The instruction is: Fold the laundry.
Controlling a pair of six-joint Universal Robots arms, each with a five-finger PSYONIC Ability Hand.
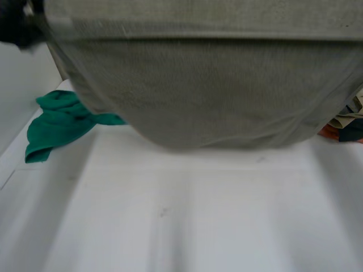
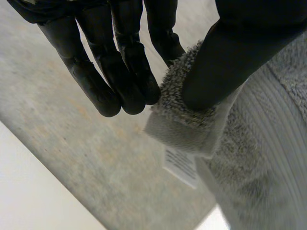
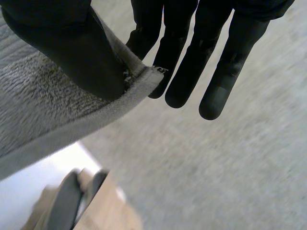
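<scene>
- Your left hand (image 2: 225, 62) is closed in a pinch: the thumb presses a corner of the grey terry towel (image 2: 259, 158) against the fingers (image 2: 120, 81), which are nearly straight.
- A small white label (image 2: 181, 165) hangs from the towel's hem, just beside the pinched corner.
- Your right hand (image 3: 72, 52) is pinching too. Its thumb lies on the towel's fluffy face and clamps a hemmed corner against the straight fingers (image 3: 192, 67).
- In the head view you see the towel spread wide between the two hands and held up close to the camera. A flat woven band runs across near its top, and its lower edge sags in a curve.
- The left hand appears there as a dark shape at the towel's upper left corner.
- The white table (image 1: 198, 221) lies below the towel. You cannot tell whether the sagging edge touches it.
- A crumpled green cloth (image 1: 54, 124) lies on the table on the left side, partly behind the towel.
- On the right side a small heap of mixed clothes (image 1: 346, 122), beige, orange and dark, peeks out past the towel's edge.
</scene>
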